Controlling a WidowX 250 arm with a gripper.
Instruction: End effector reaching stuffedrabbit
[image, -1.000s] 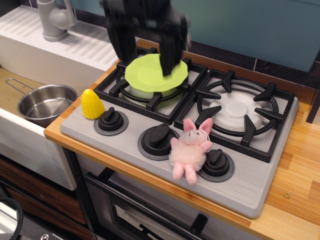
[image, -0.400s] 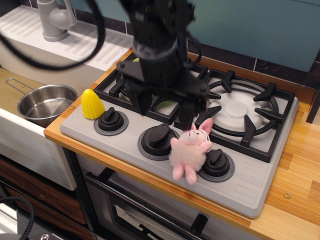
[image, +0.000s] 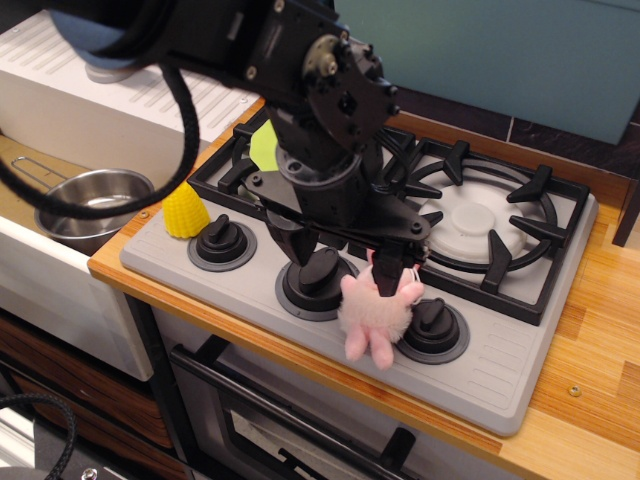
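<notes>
The pale-pink stuffed rabbit sits on the front of the grey stove, between the middle knob and the right knob, legs dangling forward. The black gripper hangs just above and behind it, open. Its left finger is over the middle knob. Its right finger is at the rabbit's head and hides most of the ears. The rabbit lies under the right finger, not between the two. Nothing is held.
A yellow toy corn stands at the stove's left front corner by the left knob. A green plate on the left burner is mostly hidden by the arm. A steel pot sits in the sink at left. The right burner grate is bare.
The arm has come down and forward from above the green plate to the rabbit. The right finger now reaches the rabbit's head. The rabbit has not moved.
</notes>
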